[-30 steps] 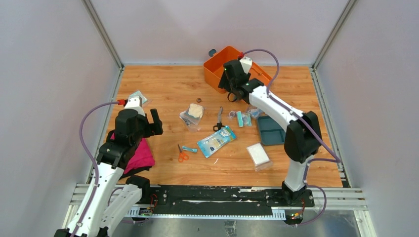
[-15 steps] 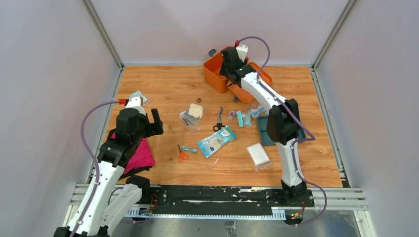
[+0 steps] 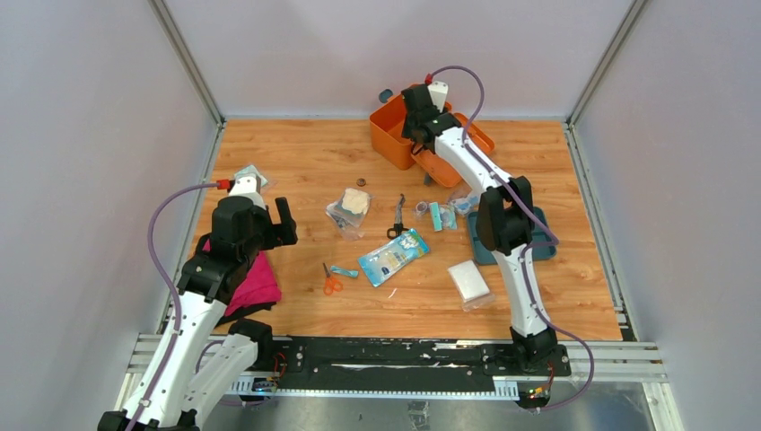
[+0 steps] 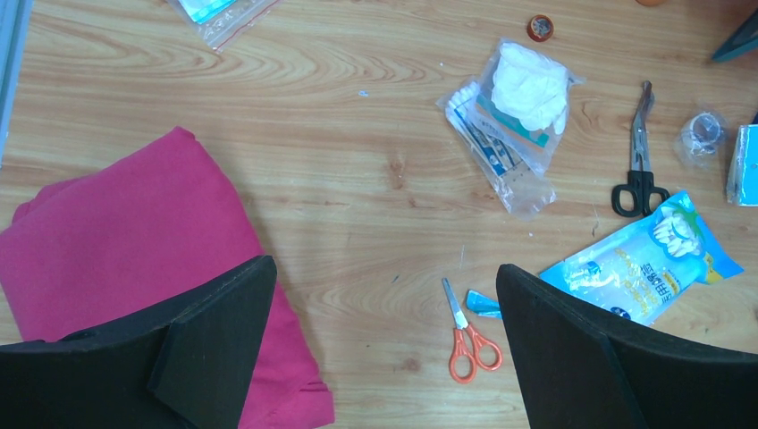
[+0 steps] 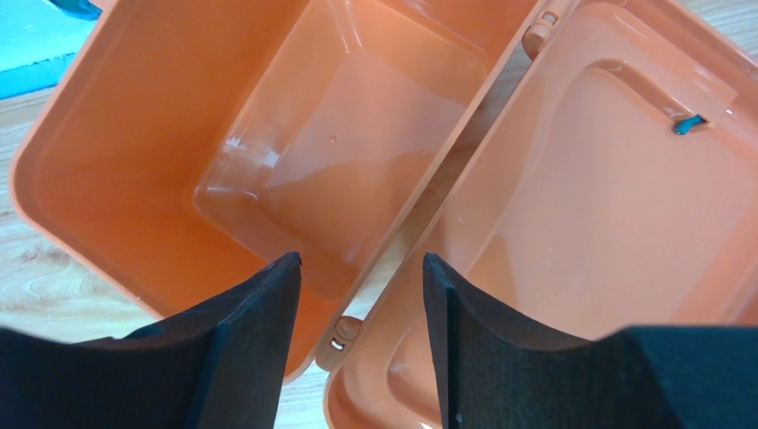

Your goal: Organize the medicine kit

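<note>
My right gripper [image 5: 359, 268] hangs, jaws parted, over the hinge line of the small orange plastic medicine kit [image 5: 295, 134]. On one side the tub's well lies open with only its rounded walls to clear; on the other the orange lid [image 5: 608, 206] lies back flat. Under my wide-spread left gripper [image 4: 384, 268], bare wooden table [image 4: 357, 206] runs between the folded pink cloth [image 4: 116, 259] beneath one finger and the orange-handled scissors [image 4: 465, 332] and blue sachet pack [image 4: 639, 259] by the other.

Glossy orange plastic medicine kit [image 5: 295, 170], matt wood-grain table [image 4: 357, 206], pink cloth [image 4: 116, 232].
</note>
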Robot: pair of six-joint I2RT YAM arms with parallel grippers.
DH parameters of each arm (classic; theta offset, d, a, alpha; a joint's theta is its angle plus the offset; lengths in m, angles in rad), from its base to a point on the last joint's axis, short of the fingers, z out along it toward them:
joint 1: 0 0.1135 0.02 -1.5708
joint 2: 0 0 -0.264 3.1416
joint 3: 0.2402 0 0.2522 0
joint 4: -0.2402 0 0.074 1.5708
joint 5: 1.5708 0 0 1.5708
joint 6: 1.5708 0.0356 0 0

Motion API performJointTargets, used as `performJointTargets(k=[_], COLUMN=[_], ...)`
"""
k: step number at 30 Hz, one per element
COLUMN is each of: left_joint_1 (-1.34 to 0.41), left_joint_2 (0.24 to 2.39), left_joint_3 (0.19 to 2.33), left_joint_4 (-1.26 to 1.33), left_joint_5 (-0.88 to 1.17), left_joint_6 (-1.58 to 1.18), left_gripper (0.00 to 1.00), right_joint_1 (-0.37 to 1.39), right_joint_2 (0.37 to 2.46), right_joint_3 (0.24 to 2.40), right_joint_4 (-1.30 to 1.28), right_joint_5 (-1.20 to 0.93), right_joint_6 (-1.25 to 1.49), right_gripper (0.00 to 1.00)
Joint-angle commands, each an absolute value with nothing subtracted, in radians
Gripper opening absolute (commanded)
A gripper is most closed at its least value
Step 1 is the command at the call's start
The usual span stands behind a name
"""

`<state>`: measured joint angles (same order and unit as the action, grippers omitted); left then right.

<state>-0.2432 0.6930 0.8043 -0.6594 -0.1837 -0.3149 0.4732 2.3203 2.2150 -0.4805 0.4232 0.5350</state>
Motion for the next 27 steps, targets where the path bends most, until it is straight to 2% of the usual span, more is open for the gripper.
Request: performJointTargets(k=[1, 6, 10, 14, 22, 27], left_joint_1=[-0.233, -0.233, -0.233, -0.233, -0.231, -0.232], left_joint_2=[0.695, 0.697, 0.699, 0.699, 0.700, 0.701], left_joint_3=[0.813, 0.813, 0.813, 0.813, 0.813, 0.813], left_joint_4=[-0.646, -0.648, -0.647, -0.646, -0.646, -0.646], left_joint_5=[-0.171, -0.172, -0.172, -0.170, -0.170, -0.170], left_joint_6=[-0.310, -0.309, -0.308, -0.308, -0.308, -0.308], left_gripper=[1.00, 1.00, 1.00, 1.00, 1.00, 1.00], right_joint_1=[0.453, 0.448, 0.444, 0.445, 0.444, 0.445], right_joint_2=[2.368, 2.375, 2.368, 2.351, 2.311, 2.281], right_joint_3=[2.286, 2.291, 2.284, 2.263, 2.236, 2.217], right_joint_4=[-0.535, -0.548, -0.547, -0.547, -0.546, -0.545], right_joint_5=[0.399, 0.388, 0.381, 0.372, 0.344, 0.332], right_joint_6=[0.517, 0.500, 0.469, 0.435, 0.300, 0.218], right_gripper=[0.57, 0.50, 0.36, 0.26, 0.14, 0.10])
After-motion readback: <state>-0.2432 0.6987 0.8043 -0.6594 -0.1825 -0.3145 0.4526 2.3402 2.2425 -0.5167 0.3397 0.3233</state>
